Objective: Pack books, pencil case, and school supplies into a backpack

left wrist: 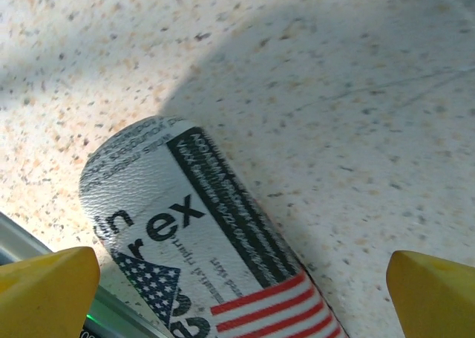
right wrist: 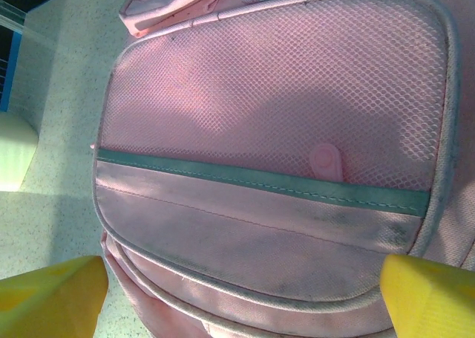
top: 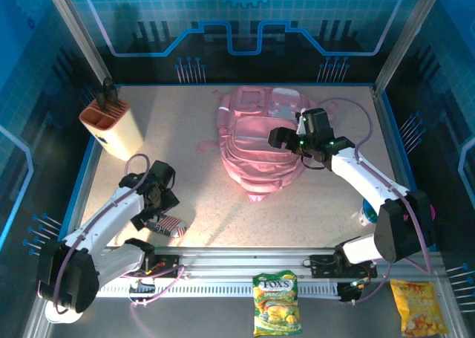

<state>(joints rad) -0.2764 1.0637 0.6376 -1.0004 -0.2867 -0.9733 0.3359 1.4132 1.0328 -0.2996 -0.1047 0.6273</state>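
A: How does the left tool [left wrist: 239, 292] stand?

B: Its jaws are wide apart and hold nothing. The pencil case [left wrist: 185, 234] lies just below, between them, slanted to their line. It rests flat on the table [left wrist: 349, 93], near the front-left edge.

A: How will it handle?

B: I think light and soft, with a smooth printed skin, so it may slip or squash. I would close across its narrow width, near mid-length.

A: And the right tool [right wrist: 241, 293]?

B: Also wide open and empty, above the backpack [right wrist: 274, 93], which lies mid-table, toward the back. The fabric looks limp; the piped edge seems a firmer hold than the mesh.
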